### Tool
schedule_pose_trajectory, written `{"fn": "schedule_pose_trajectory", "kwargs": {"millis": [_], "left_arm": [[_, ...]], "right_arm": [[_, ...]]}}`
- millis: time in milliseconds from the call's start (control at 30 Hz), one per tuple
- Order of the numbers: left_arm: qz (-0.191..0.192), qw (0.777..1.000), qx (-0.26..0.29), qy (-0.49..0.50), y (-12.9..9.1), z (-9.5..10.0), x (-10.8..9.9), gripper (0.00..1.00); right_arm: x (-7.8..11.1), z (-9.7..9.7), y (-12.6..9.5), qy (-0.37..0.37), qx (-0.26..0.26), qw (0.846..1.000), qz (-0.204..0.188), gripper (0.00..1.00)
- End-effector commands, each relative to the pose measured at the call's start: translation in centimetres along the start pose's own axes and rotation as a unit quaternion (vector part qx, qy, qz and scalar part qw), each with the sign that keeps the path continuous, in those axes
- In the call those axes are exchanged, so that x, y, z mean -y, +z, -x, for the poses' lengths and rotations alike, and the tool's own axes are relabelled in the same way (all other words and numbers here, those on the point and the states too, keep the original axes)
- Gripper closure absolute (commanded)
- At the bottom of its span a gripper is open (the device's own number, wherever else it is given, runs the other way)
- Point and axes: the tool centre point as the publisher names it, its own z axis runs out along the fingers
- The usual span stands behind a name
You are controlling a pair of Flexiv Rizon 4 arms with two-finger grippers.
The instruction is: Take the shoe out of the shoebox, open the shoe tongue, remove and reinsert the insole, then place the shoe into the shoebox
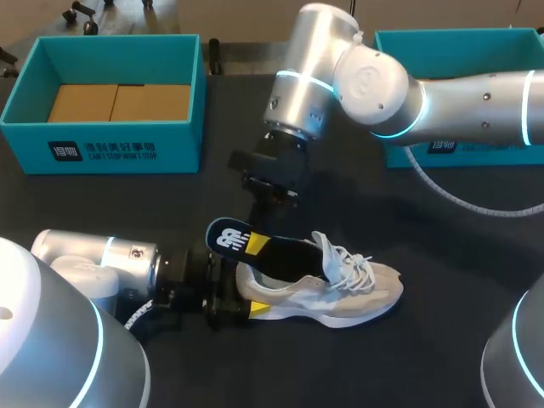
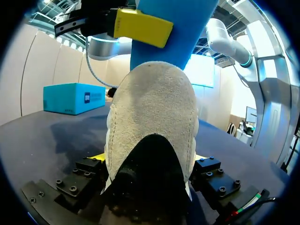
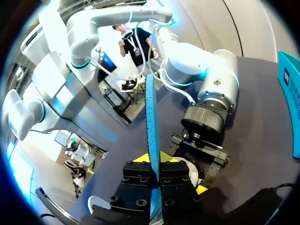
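Note:
A beige sneaker (image 1: 340, 293) lies on its sole on the black table, toe pointing right. My left gripper (image 1: 228, 299) is closed around its heel (image 2: 150, 112), one finger on each side. The insole (image 1: 246, 245), black on top and blue underneath, sticks up out of the shoe's opening and slants back over the heel. My right gripper (image 1: 270, 197) reaches down from above and is shut on the insole's edge; in the right wrist view the blue sheet (image 3: 151, 117) stands pinched between its fingers (image 3: 140, 180). One of its yellow tips (image 2: 140, 26) shows against the insole (image 2: 197, 28).
A teal shoebox (image 1: 110, 144) with brown cardboard inside stands at the back left. A second teal box (image 1: 510, 155) stands at the back right behind my right arm. A white cable (image 1: 459, 200) hangs from that arm over the table.

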Motion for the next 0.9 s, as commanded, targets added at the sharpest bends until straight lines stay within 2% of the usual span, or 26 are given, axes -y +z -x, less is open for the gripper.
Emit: {"fn": "schedule_pose_trajectory", "kwargs": {"millis": [33,267,300,467,600,767,833,900], "left_arm": [[0.001,1.000,0.000,0.000,0.1,0.0,0.0,1.00],[0.001,1.000,0.000,0.000,0.1,0.0,0.0,1.00],[0.001,1.000,0.000,0.000,0.1,0.0,0.0,1.00],[0.001,1.000,0.000,0.000,0.1,0.0,0.0,1.00],[0.001,1.000,0.000,0.000,0.1,0.0,0.0,1.00],[0.001,1.000,0.000,0.000,0.1,0.0,0.0,1.00],[0.001,1.000,0.000,0.000,0.1,0.0,0.0,1.00],[0.001,1.000,0.000,0.000,0.1,0.0,0.0,1.00]], "right_arm": [[0.0,-0.4,-0.1,0.001,0.004,1.000,-0.002,1.00],[0.0,-0.4,-0.1,0.001,0.004,1.000,-0.002,1.00],[-0.2,0.2,0.2,-0.009,0.007,1.000,0.018,1.00],[-2.7,1.0,-0.9,-0.030,0.016,0.999,0.033,1.00],[-4.4,-0.3,-3.0,-0.042,0.040,0.997,0.053,1.00],[-6.9,-2.4,-5.3,-0.048,0.053,0.996,0.054,1.00],[-7.8,-3.4,-6.5,-0.028,0.046,0.995,0.088,1.00],[-8.2,-3.8,-6.9,-0.025,0.046,0.994,0.091,1.00]]}}
